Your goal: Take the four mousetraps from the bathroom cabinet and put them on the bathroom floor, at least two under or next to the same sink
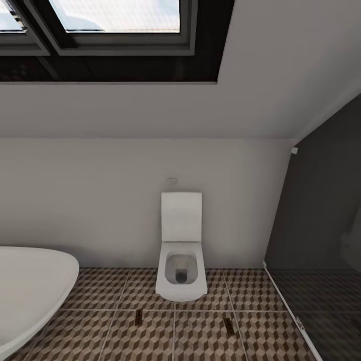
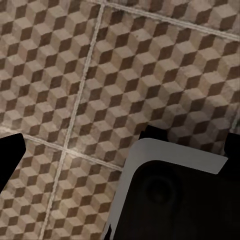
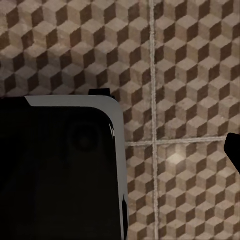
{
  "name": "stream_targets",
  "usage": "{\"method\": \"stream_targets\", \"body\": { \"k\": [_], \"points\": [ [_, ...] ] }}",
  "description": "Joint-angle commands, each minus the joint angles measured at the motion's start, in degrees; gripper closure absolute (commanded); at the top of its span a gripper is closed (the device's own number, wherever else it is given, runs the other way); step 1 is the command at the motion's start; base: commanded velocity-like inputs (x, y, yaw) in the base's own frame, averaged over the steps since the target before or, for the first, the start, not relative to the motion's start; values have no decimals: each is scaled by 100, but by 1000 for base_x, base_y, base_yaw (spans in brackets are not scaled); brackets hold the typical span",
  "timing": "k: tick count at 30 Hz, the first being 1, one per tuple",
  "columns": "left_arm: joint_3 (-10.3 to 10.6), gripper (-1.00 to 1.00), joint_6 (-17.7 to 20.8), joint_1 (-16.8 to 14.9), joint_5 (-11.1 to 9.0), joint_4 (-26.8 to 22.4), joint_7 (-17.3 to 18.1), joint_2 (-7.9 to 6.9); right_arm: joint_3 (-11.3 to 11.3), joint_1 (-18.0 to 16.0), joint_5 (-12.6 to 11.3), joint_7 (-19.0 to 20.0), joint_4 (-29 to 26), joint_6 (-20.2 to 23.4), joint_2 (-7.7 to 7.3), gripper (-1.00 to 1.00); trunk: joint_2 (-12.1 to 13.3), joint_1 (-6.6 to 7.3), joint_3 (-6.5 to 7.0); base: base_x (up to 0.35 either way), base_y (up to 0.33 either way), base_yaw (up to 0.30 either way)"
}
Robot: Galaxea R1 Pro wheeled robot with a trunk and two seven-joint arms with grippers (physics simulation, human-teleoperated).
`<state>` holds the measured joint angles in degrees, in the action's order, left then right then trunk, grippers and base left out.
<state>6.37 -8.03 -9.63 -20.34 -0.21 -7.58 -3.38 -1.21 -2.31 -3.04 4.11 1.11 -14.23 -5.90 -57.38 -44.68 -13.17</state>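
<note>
1. Facing a white wall-hung toilet (image 1: pixel 181 250) with raised lid, dead centre against the pale wall.
2. Two mousetraps flat on the bathroom floor (image 1: pixel 260 296): one (image 1: pixel 139 315) at 7 o'clock from the toilet bowl, the other (image 1: pixel 230 326) at 5 o'clock, well apart.
3. White bathtub (image 1: pixel 30 286) rim at 8 o'clock; dark glass shower screen (image 1: pixel 321 225) at 3 o'clock; skylight (image 1: pixel 115 20) at 12.
4. Cube-pattern tiles below both wrists.
5. Left pincer and right pincer: cannot tell whether parted or closed.
</note>
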Motion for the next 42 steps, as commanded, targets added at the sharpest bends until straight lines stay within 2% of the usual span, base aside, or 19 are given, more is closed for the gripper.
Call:
{"method": "stream_targets", "body": {
  "k": [1,28,42],
  "points": [
    [49,-100,-15,-3,-41,0,-15,1,-12,-6,-32,37,12,-27,-1,-100,37,22,11,0,0,0],
    [68,-100,-79,-3,-2,-67,-102,-19,-36,-7,-46,-58,5,-34,-1,-100,37,22,11,0,0,0],
    [40,-100,-85,-3,-8,-114,-103,-5,-46,-7,-39,-60,-5,-36,64,-100,37,22,11,0,0,0]
  ]
}}
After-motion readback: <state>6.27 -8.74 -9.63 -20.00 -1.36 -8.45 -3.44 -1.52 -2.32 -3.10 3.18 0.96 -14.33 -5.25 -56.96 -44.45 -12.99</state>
